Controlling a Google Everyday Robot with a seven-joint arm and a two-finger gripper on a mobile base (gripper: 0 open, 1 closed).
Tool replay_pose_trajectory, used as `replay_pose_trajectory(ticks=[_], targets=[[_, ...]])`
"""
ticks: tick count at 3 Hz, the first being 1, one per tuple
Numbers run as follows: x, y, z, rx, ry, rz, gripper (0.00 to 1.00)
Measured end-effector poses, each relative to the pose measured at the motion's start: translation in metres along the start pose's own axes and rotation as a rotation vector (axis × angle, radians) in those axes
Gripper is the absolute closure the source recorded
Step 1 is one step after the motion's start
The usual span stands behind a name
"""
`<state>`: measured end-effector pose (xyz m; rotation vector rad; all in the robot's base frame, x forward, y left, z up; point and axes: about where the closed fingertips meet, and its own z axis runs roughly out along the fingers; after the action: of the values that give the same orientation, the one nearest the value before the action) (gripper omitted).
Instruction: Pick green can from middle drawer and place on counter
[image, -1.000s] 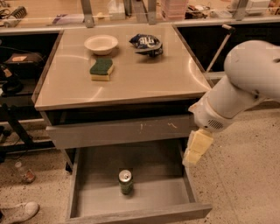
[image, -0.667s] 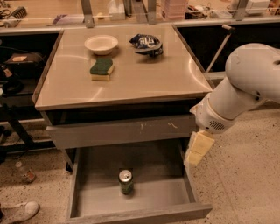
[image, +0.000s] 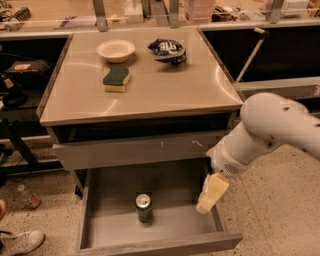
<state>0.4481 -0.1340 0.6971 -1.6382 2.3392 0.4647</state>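
Observation:
The green can (image: 144, 208) with a silver top stands upright on the grey floor of the open middle drawer (image: 115, 235), near its centre. The counter (image: 165, 90) is the tan-grey top of the cabinet above it. My gripper (image: 211, 194) hangs from the white arm at the drawer's right side, over the right wall, well to the right of the can and apart from it. It holds nothing that I can see.
On the counter lie a green-and-yellow sponge (image: 116, 79), a cream bowl (image: 115, 50) and a dark blue snack bag (image: 168, 50). A closed grey drawer front (image: 135, 150) with white scratches sits above the open drawer. A shoe (image: 20, 242) is on the floor at left.
The gripper and arm have moved clearly down at the drawer's right side. The can and the things on the counter have not moved.

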Motion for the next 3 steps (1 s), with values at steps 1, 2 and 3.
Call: replay_pose_trajectory(ticks=[1, 2, 3], targets=[[0.019, 0.018, 0.107, -0.123, -0.089, 0.127, 0.0], [0.018, 0.019, 0.103, -0.116, -0.076, 0.116, 0.0], [0.027, 0.023, 0.133, -0.131, -0.098, 0.1, 0.0]])
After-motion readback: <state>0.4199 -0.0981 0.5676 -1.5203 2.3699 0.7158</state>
